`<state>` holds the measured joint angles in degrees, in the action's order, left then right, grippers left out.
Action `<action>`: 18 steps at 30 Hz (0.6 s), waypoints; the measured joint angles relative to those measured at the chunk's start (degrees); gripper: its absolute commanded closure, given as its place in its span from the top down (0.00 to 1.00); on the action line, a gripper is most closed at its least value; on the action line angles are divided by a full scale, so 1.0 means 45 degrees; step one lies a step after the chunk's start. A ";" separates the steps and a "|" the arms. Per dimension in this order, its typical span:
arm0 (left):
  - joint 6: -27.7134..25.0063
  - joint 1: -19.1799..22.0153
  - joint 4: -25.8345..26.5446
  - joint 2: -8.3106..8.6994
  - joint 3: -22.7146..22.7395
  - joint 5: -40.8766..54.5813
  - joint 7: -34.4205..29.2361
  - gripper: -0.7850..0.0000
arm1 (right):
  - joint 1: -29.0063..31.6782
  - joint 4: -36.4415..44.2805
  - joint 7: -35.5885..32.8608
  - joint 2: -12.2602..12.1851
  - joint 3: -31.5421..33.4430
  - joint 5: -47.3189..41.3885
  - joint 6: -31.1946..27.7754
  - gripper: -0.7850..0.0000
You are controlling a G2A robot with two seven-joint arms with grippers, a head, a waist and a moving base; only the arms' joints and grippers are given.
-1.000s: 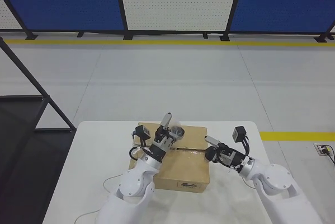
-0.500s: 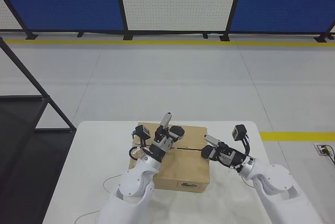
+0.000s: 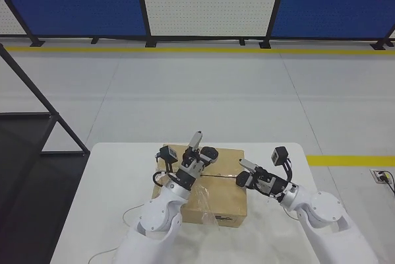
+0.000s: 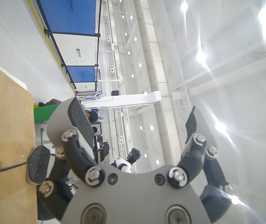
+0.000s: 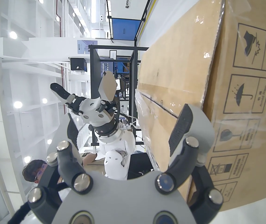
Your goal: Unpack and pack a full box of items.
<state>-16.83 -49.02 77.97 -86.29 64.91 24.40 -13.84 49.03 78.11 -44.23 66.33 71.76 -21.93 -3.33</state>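
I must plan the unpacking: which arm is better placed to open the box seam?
Right, probably. The right jaws stand open beside the end of the seam on the box, near the loose tape; the left jaws aim up toward the ceiling.

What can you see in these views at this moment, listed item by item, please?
cardboard box: one, brown, closed, in the middle of the table.
clear film: one strip, transparent, loose across the box's top and down its near side.
table: one, white, under the box.
frame: one, black, on the floor beside the table.
partition panels: several, blue and white, along the far end of the floor.
floor lines: two, yellow, one before the panels, one beside the table.
left gripper: one, grey and black, open, above the box top.
right gripper: one, grey and black, open, at the box's edge by the seam.
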 measured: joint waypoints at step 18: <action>0.0332 -0.3111 0.4659 0.0644 0.2706 -0.1071 -0.1266 1.00 | -0.0208 -0.0276 -0.0193 0.0022 -0.0112 0.0076 0.0057 1.00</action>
<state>-15.33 -63.02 98.93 -83.39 77.08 19.58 -19.53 48.10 76.87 -45.10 66.43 71.26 -21.59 -3.07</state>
